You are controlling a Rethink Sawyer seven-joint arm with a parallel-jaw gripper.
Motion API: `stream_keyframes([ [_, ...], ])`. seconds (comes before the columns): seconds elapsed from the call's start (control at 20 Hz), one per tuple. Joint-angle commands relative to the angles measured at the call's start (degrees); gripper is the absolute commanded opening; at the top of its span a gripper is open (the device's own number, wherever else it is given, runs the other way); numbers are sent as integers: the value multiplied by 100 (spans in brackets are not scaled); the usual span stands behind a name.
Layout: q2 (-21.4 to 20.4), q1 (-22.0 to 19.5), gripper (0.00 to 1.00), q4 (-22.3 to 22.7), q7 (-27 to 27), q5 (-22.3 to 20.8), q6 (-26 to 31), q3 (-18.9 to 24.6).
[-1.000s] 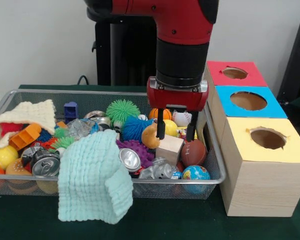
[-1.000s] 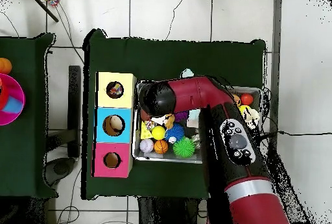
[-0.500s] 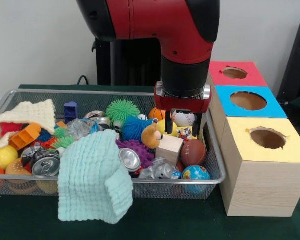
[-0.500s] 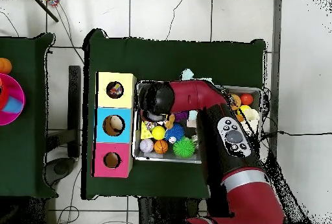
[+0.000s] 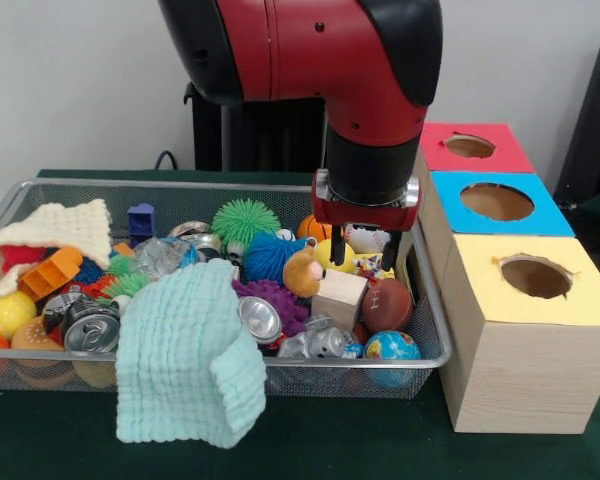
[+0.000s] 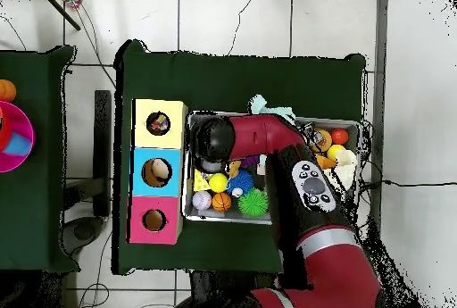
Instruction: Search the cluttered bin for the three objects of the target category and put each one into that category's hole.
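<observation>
Since the last frame I see the arm has swung slightly farther back over the wire bin (image 5: 432,300). The hand (image 5: 361,250) hangs open and empty, its fingers in front of a white baseball (image 5: 368,238) beside the yellow ball (image 5: 342,256), above the wooden block (image 5: 339,297).

Arm (image 6: 268,135) hides bin (image 6: 350,124) middle overhead; upper arm cut off frontally.
</observation>
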Motion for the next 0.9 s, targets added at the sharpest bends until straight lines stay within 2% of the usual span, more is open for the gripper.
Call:
stream_keyframes([
  [0.05, 730, 73, 100, 29, -205, -364, 103, -176],
  [0.35, 1222, 2, 100, -121, -494, -233, 293, -33],
  [0.6, 1268, -62, 100, 13, -717, -338, 510, -67],
  [0.9, 1460, -146, 100, -183, -1101, -384, 831, 27],
])
